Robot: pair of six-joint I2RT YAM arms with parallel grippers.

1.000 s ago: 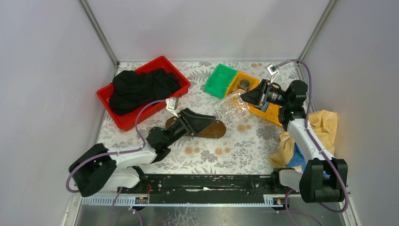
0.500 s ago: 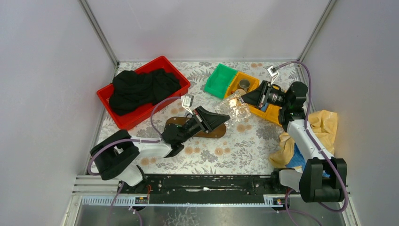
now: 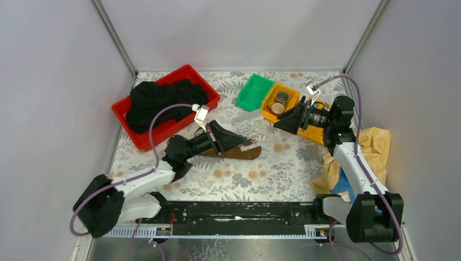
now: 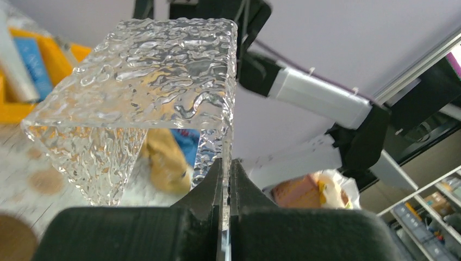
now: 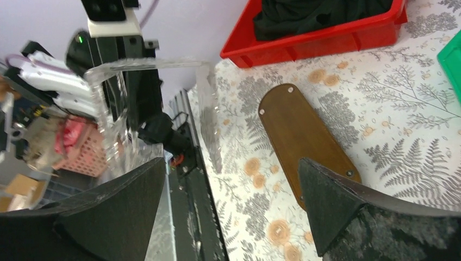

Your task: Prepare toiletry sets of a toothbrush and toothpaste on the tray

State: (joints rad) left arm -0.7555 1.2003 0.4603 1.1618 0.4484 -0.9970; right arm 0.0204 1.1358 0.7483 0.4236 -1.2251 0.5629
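Custody of the clear holder [image 4: 163, 70] has passed from one arm to the other within the last second. The right gripper [image 5: 231, 163], which was carrying it, has let go: the right wrist view shows its jaws standing wide apart, with the holder just ahead of them and none of it gripped. The left gripper [image 4: 227, 163] has come forward over the tray [image 5: 304, 141] and closed; its wrist view shows the jaws clamped together on one thin wall of the holder, which stands up and forward from them, clear of the table.

The tray lies flat on the patterned cloth, near the red crate [image 5: 326, 38], with nothing visible on its bare surface. A blue flat item that is probably the toothpaste [image 4: 32, 60] sits in the yellow bin [image 4: 51, 54] at the far side, well apart from the tray. No toothbrush can be identified with certainty in these views.

Assessment: the handover appears complete, and this frees the right arm beside the bins to fetch items. No set has been laid out yet. Grip on a single thin wall is a risk; the holder may pivot.
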